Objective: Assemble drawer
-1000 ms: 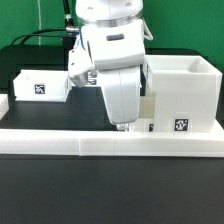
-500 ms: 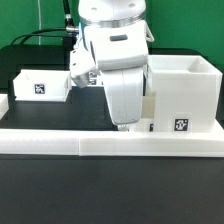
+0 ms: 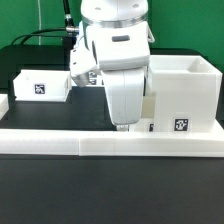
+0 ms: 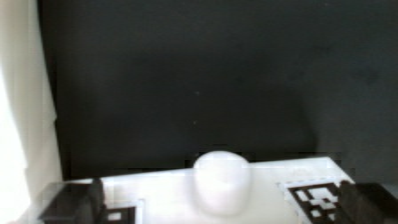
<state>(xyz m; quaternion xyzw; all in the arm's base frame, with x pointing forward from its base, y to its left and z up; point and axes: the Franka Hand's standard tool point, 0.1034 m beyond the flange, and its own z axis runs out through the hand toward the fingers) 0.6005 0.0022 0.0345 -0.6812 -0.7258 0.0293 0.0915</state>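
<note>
The large white casing [image 3: 182,95] stands at the exterior view's right, a tag on its front. One small tray box [image 3: 42,85] with a tag sits at the exterior view's left. My gripper [image 3: 124,124] is low at the table, just behind the border rail and left of the casing. A second tagged white part [image 3: 151,124] shows between my gripper and the casing. In the wrist view a white tray box [image 4: 160,195] with a rounded knob [image 4: 219,180] and a tag [image 4: 320,192] lies right under my gripper [image 4: 219,218]. My fingers show at its bottom left and right.
The long low white border rail [image 3: 110,145] runs across the front, with a short piece at the exterior view's left [image 3: 4,105]. It shows as a white strip in the wrist view [image 4: 18,100]. Black table [image 4: 196,80] lies beyond the tray box.
</note>
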